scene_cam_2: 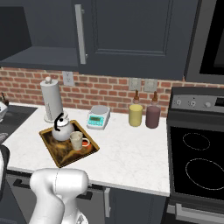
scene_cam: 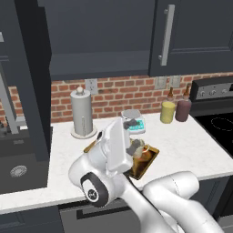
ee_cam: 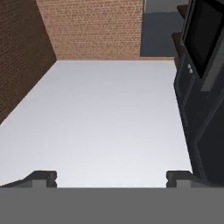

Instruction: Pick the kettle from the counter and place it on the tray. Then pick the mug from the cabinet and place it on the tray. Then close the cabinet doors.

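Observation:
The silver kettle (scene_cam_2: pixel 62 129) with its black handle stands on the swirl-patterned tray (scene_cam_2: pixel 58 155), at the tray's back left. The cream mug (scene_cam_2: pixel 77 141) stands just to its right on the same tray. The tray (scene_cam: pixel 149 160) lies on the white counter (scene_cam_2: pixel 127 153), and my arm covers part of it and of the mug (scene_cam: pixel 136 146) in the left base view. Above, the cabinet (scene_cam: pixel 100 41) shows a dark bare inside. Its left door (scene_cam: pixel 27 77) is swung out and its right door (scene_cam: pixel 191 36) is closed. In the hand view my gripper (ee_cam: pixel 111 178) is open, with nothing between its fingertips.
A grey paper-towel roll (scene_cam_2: pixel 51 103) stands behind the tray. A white-teal scale (scene_cam_2: pixel 98 117), a yellow jar (scene_cam_2: pixel 135 114) and a maroon jar (scene_cam_2: pixel 152 116) line the brick wall. The black stove (scene_cam_2: pixel 197 157) is at the right and a sink (scene_cam: pixel 18 170) at the left.

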Motion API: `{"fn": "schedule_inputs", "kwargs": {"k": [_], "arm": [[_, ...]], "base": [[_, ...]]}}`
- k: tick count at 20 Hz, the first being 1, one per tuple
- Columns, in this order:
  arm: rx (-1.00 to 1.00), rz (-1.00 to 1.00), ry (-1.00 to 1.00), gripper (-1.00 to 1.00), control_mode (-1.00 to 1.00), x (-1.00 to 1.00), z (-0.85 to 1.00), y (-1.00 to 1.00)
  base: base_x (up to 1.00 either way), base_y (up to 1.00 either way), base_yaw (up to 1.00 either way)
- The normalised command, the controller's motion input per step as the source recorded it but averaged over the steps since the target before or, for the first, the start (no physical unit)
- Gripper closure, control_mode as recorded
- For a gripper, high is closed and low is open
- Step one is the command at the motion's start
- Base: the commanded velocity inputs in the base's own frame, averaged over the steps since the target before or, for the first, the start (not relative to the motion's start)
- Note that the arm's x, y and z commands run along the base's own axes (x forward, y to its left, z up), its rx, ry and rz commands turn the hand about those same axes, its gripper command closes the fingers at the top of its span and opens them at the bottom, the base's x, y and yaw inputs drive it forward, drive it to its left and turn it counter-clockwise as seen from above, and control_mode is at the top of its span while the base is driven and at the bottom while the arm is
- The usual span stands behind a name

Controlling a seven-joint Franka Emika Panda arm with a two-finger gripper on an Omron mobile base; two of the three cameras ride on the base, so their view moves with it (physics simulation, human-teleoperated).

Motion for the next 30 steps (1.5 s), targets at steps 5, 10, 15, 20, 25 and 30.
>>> {"fn": "schedule_inputs", "kwargs": {"k": [5,10,15,20,25,30], "arm": [[-0.02,0.0,0.55,-1.0,-1.0,0.02,0.01,0.28],[-0.07,0.0,0.49,-1.0,-1.0,0.14,-0.22,0.22],[-0.15,-0.01,0.47,-1.0,-1.0,0.43,-0.26,0.28],[-0.21,-0.04,0.45,-1.0,-1.0,0.51,-0.28,0.41],[-0.22,-0.06,0.35,-1.0,-1.0,0.32,-0.3,0.52],[-0.2,-0.02,0.33,-1.0,-1.0,0.42,-0.34,0.41]], "base": [[0.0,0.0,0.0],[0.0,0.0,0.0],[0.0,0.0,0.0],[0.0,0.0,0.0],[0.0,0.0,0.0],[0.0,0.0,0.0]]}}
